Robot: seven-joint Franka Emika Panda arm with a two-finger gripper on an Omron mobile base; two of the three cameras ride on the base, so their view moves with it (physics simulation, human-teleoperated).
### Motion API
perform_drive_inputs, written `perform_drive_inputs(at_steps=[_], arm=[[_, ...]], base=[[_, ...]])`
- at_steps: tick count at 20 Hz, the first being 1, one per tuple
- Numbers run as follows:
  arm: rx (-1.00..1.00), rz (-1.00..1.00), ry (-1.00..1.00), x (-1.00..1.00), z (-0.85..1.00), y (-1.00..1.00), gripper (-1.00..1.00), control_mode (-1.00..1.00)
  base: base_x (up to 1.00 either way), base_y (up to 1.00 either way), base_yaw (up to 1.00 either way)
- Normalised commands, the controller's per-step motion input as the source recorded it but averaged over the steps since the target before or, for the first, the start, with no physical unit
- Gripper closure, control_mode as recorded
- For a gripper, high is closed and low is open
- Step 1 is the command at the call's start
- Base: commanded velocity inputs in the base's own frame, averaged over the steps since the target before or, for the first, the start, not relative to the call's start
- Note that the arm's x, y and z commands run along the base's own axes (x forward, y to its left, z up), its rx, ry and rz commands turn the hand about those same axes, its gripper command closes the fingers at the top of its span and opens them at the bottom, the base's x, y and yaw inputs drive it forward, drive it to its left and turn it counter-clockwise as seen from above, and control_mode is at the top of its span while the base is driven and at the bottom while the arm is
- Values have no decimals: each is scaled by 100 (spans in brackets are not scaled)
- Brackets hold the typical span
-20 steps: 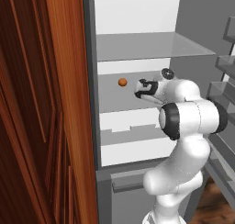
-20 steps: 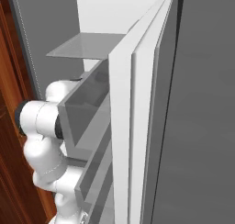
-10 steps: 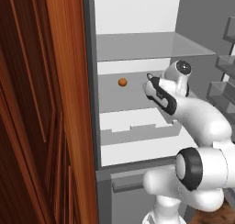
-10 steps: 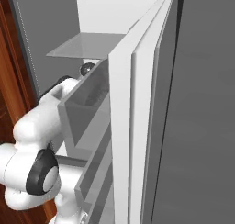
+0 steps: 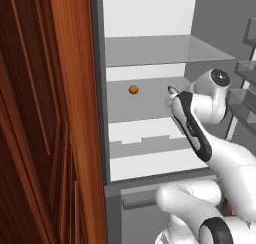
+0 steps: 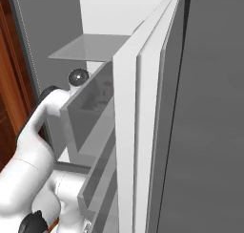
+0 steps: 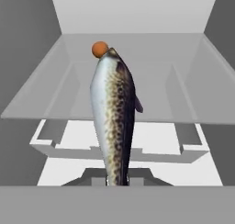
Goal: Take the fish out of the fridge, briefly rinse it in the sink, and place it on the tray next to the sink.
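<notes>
The fish (image 7: 114,113), silver-bellied with a dark speckled back, rises from the bottom of the hand view, its far end almost reaching the orange ball. My gripper (image 7: 118,181) is shut on its near end. In the left base view the gripper (image 5: 170,92) hangs at the open front of the fridge (image 5: 150,53), level with the middle shelf and right of the ball. The sink and the tray are out of view.
A small orange ball (image 5: 133,89) lies on the middle shelf. White drawers (image 5: 145,138) sit below it. Reddish wood cupboards (image 5: 45,128) stand close on the left. The fridge door (image 6: 205,108) with its clear racks (image 6: 90,108) stands open on the right.
The arm has folded down, its elbow dropping low in front of the fridge. The hand has drifted slightly right, away from the ball, still shut on the fish.
</notes>
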Motion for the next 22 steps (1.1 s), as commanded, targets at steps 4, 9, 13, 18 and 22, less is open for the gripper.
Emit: perform_drive_inputs(at_steps=[4, 9, 13, 18, 22], arm=[[-4, 4, -13, -100, 36, 4, 100, -100], [-13, 3, -33, -60, 86, 27, 100, -100], [-1, 0, -10, -5, 30, 6, 100, -100], [0, 0, 0, 4, 3, 5, 100, -100], [-6, 0, 0, -60, 41, 11, 100, -100]], base=[[0, 0, 0], [0, 0, 0], [0, 0, 0], [0, 0, 0], [0, 0, 0]])
